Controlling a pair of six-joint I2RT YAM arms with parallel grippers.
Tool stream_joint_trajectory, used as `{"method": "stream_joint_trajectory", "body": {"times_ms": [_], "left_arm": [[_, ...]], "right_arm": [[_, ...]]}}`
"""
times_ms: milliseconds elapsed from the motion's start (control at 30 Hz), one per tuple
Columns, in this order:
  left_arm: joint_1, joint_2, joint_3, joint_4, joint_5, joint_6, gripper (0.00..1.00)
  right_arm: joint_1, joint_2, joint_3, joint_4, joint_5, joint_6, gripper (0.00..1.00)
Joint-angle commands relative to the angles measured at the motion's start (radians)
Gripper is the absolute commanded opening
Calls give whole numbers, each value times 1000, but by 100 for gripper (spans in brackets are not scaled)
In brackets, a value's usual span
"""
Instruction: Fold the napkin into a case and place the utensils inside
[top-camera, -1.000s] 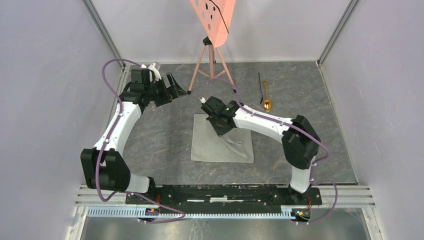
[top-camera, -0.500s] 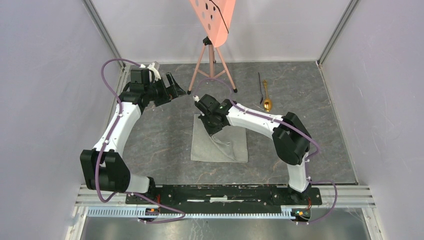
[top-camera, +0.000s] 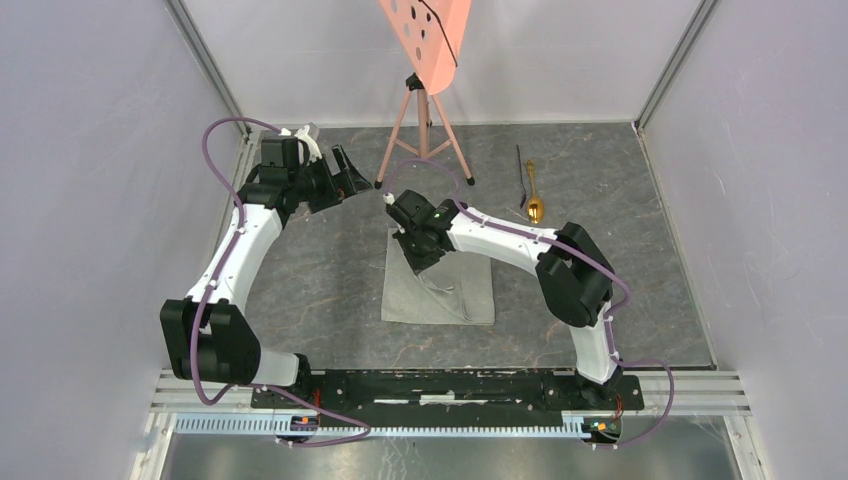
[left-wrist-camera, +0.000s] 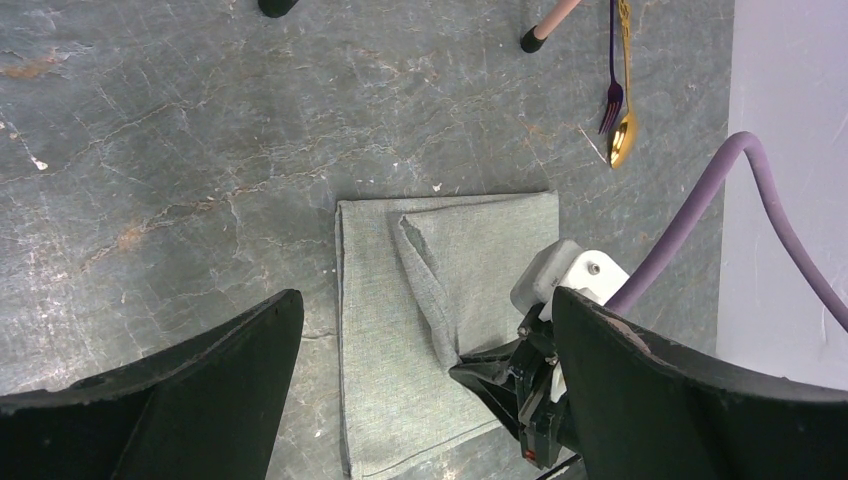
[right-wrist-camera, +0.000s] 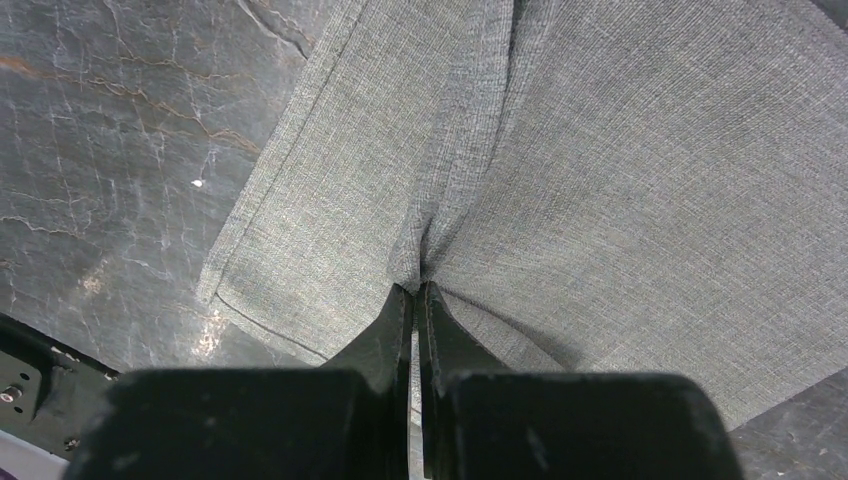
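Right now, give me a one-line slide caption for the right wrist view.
Shut right gripper pinching a raised fold of the grey napkin on the dark table.

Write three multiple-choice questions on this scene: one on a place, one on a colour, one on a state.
1. Where lies the spoon?
A. under the tripod
B. near the arm bases
C. beside the black utensil
2. Which colour has the napkin?
A. light grey
B. pink
C. blue
3. The right gripper is
A. wide open
B. shut on a napkin fold
C. shut, empty

1 C: they lie side by side.
2 A: grey weave shows.
3 B: closed fingers pinch a cloth ridge.
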Motion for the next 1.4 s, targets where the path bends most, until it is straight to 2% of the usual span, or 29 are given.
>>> {"method": "stream_joint_trajectory", "body": {"times_ms": [0,900,1367], "left_arm": [[5,-33,11,13,4,52,100],[5,-34,9,16,2,54,100],[5,-34,11,14,-1,56,100]], "right_arm": [[9,2,46,24,-15,18,0],[28,73,89,52,-19,19,0],[31,77,82,64,-78,19,0]]}}
